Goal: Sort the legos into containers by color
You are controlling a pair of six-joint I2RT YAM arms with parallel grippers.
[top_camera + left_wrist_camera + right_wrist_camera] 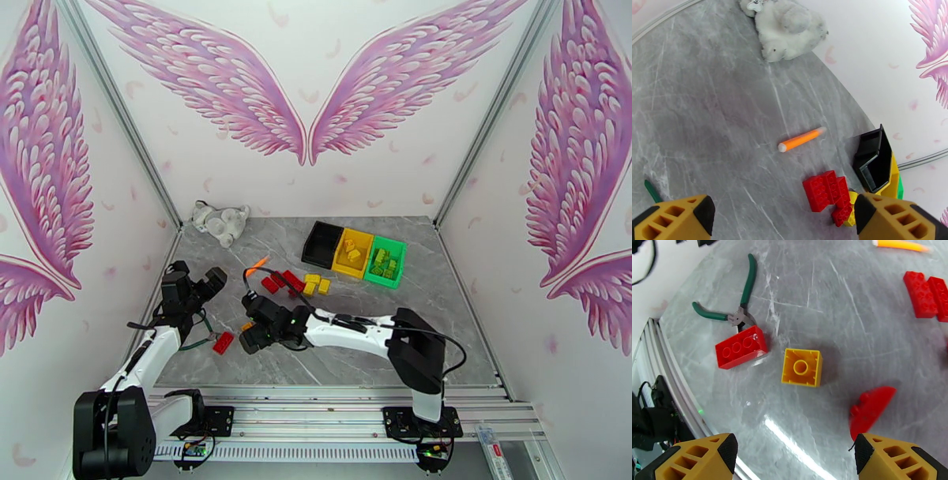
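Three bins stand in a row at the back right: black (322, 243), yellow (352, 253) holding yellow bricks, green (385, 260) holding green bricks. Loose red legos (283, 282) and yellow legos (316, 285) lie in front of them. My right gripper (792, 461) is open above the table, with an upside-down yellow brick (802, 367), a red brick (741, 347) and a curved red piece (871, 407) lying ahead of it. My left gripper (784, 221) is open and holds nothing; the red legos (827, 191) lie just ahead to its right, near the black bin (873, 162).
An orange marker pen (802, 139) lies on the grey table beyond the red cluster. A grey-white plush cat (221, 221) sits at the back left corner. Green-handled pliers (738, 307) lie beside the red brick near the left front edge.
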